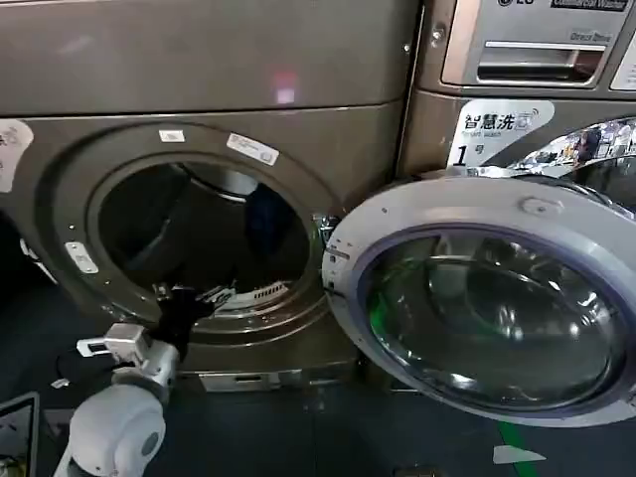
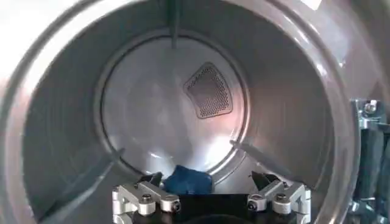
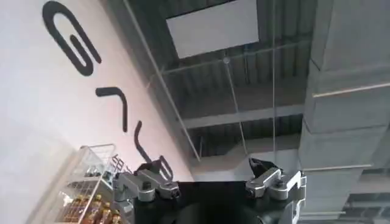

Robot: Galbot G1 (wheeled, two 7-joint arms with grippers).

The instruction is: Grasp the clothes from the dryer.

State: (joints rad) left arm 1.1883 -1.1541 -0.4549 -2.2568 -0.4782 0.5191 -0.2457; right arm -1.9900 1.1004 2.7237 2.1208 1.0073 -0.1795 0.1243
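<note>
The dryer (image 1: 199, 70) is the big brown-grey front-loader on the left, its round porthole open. Its silver-rimmed glass door (image 1: 417, 204) hangs swung out to the right. The clothes (image 2: 187, 181), a small crumpled dark blue piece, lie on the drum floor near the back wall. My left gripper (image 1: 194, 295) sits at the porthole's lower rim and faces into the drum. Its fingers are wide open, and the clothes lie just ahead of the left gripper (image 2: 207, 179), apart from both fingertips. My right gripper (image 3: 202, 165) is open and empty, pointing up at a ceiling.
A second machine (image 1: 527, 109) with a drawer handle and a white "1" sticker stands to the right, behind the open door. Ribs (image 2: 262, 159) and a perforated vent (image 2: 209, 91) line the drum. A wire shelf of bottles (image 3: 91, 189) shows in the right wrist view.
</note>
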